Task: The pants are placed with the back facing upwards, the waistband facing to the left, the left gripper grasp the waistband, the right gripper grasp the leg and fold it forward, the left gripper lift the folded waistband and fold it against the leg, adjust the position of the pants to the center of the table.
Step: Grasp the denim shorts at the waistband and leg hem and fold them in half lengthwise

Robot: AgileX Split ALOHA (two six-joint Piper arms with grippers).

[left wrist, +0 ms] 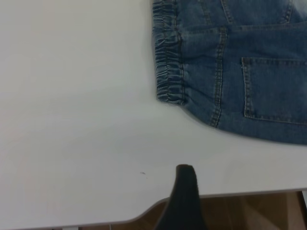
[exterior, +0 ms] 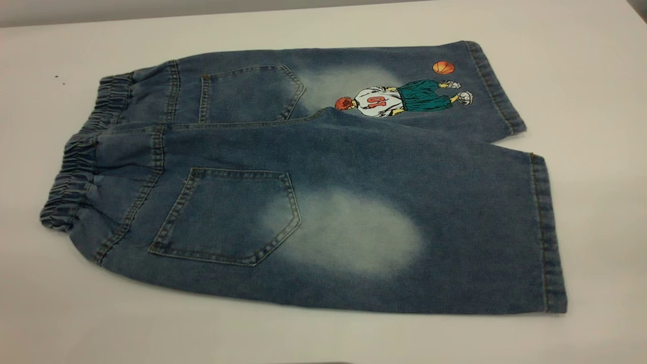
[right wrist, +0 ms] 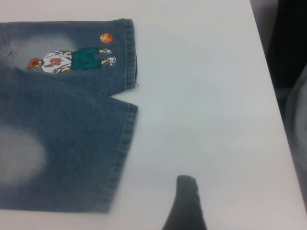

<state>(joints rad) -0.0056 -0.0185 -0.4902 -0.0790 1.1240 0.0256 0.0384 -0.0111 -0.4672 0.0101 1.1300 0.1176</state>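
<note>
The pants (exterior: 323, 172) lie flat on the table (exterior: 581, 91), back side up with both patch pockets showing. The ruffled waistband (exterior: 76, 172) points to the left. The leg (exterior: 429, 232) with the pale faded oval is the nearer one, and its hem is at the right. The farther leg carries the basketball-player print (exterior: 404, 96). Neither gripper appears in the exterior view. My left gripper (left wrist: 244, 184) hovers open over bare table near the edge, short of the waistband (left wrist: 169, 62). My right gripper (right wrist: 240, 194) hangs open over bare table beside the leg's hem (right wrist: 120, 153).
White table surrounds the pants on every side. In the left wrist view the table's edge (left wrist: 230, 195) runs close to one dark fingertip (left wrist: 186, 178), with brown floor beyond. In the right wrist view the table's far edge (right wrist: 266, 72) is past the leg hems.
</note>
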